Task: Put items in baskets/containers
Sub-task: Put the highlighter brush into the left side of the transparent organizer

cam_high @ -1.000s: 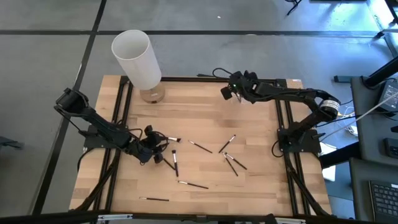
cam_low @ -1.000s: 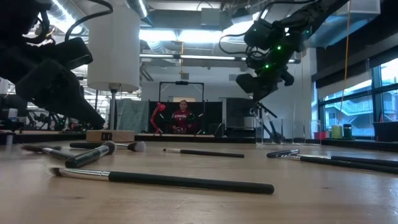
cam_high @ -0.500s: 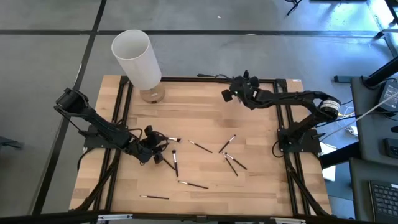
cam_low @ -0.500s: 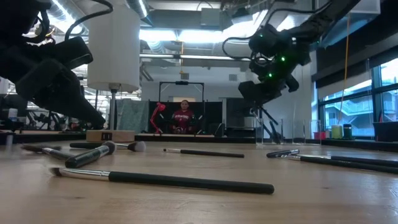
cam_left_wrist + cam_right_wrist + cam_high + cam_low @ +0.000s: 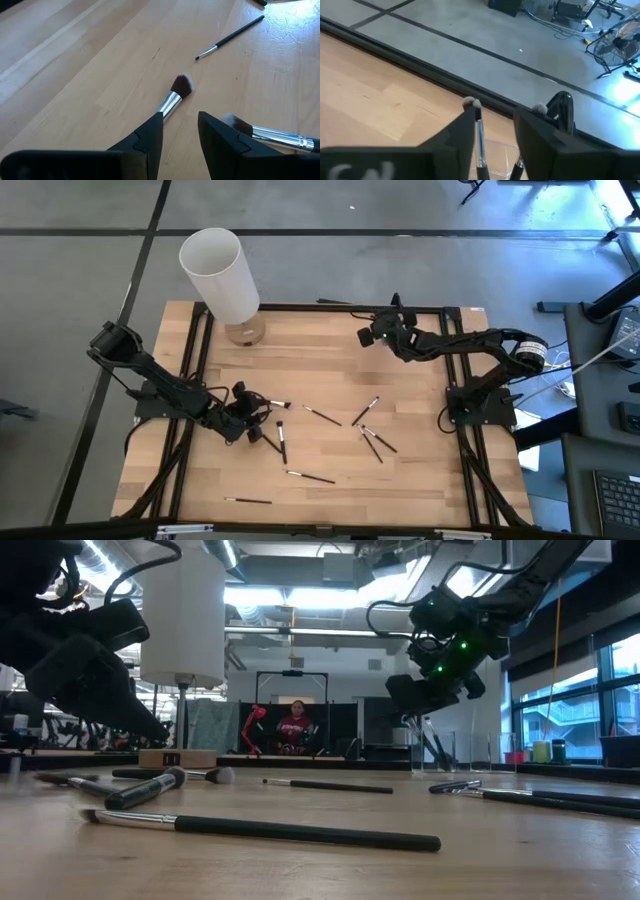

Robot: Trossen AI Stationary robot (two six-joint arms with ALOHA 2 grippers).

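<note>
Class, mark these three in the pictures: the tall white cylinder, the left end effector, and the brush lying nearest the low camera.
tall white cylinder (image 5: 222, 278), high view, on its side wall.
left end effector (image 5: 180, 131), left wrist view, midway between its fingertips.
brush nearest the low camera (image 5: 290, 831), low view, on its black handle.

The left gripper (image 5: 243, 412) sits low over the table near its left edge, fingers a small gap apart. The right arm reaches toward the table's far edge, its gripper (image 5: 372, 335) raised in the air, fingers slightly parted.
</note>
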